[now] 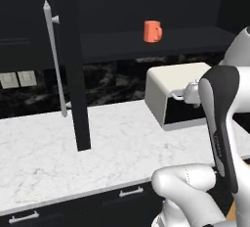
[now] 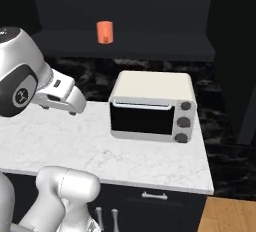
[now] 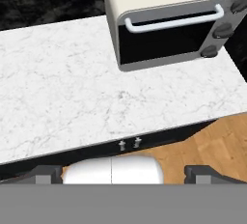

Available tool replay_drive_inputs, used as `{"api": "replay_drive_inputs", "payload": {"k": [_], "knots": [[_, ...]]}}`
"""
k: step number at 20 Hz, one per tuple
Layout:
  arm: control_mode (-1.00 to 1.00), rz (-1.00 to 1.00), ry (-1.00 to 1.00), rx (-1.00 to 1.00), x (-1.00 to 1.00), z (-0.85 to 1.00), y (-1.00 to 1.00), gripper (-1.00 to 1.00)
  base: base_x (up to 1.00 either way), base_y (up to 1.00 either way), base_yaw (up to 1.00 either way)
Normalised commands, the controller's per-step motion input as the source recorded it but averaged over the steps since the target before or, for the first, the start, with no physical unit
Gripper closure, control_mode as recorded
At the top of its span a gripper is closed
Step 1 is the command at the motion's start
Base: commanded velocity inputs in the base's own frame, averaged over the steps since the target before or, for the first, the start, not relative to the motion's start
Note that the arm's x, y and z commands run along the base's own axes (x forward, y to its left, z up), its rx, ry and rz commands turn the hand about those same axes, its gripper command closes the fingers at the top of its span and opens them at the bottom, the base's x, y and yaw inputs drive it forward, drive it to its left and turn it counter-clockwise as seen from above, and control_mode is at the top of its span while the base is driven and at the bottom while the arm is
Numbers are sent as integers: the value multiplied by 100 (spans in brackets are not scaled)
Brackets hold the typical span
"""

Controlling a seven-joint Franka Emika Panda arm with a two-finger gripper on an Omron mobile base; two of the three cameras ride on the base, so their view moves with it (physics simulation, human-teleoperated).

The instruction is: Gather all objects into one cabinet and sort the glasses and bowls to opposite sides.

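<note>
Orange mug (image 1: 152,31), cream toaster oven (image 2: 152,107), white grey-veined marble counter (image 3: 72,88).

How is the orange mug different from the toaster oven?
The mug is orange; the oven is cream with a black door. The mug is little; the oven is far bigger. The mug sits up on the dark cabinet shelf; the oven sits lower, on the white marble counter. Both stand upright and have a handle.

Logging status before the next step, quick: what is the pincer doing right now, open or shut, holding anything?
Pincer: open, fingers spread wide, nothing between them; it hangs above the marble counter.
</note>
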Motion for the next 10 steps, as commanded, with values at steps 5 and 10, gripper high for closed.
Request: {"api": "replay_drive_inputs", "payload": {"k": [5,10], "knots": [[100,0,0,0,0,0,0,-100,39,-3,0],[100,0,0,0,0,0,0,-100,16,-18,2]]}}
